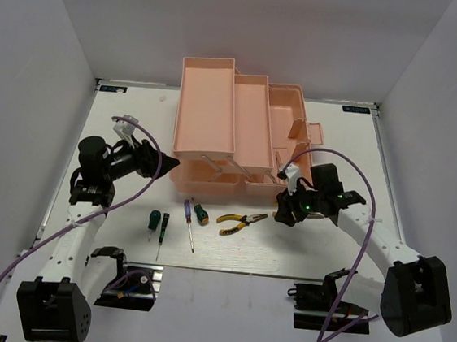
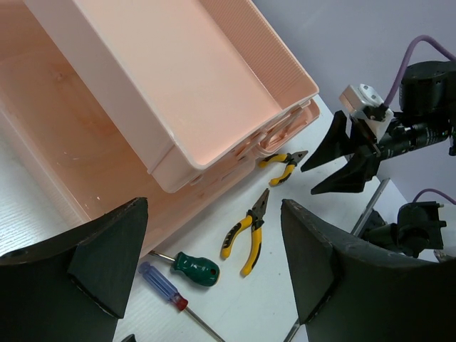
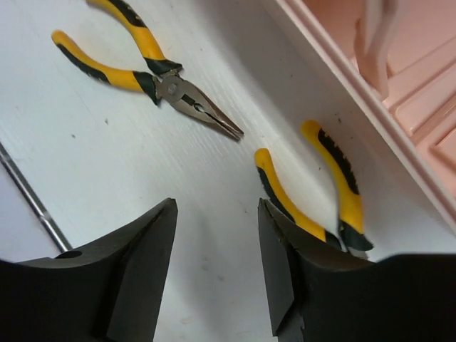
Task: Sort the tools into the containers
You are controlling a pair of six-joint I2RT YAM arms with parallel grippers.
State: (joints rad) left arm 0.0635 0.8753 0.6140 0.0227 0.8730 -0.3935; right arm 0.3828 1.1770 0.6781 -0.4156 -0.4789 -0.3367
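Treat the sort as not yet started: no tool shows in the visible trays of the toolbox [image 1: 210, 108]. The first pliers [image 3: 153, 75] and the screwdrivers [image 1: 188, 208] lie between the toolbox and the tabletop's [image 1: 119, 127] near edge. The second pliers [image 3: 342, 178] lie just beside the toolbox wall. The right pincer [image 3: 216, 206] hangs released and empty, just beside the second pliers. The left pincer [image 2: 214, 206] is released and empty too.

Nothing is legible: two small stickers [image 1: 112, 88] at eleven and one o'clock on the table [image 1: 309, 257] are too tiny to read.
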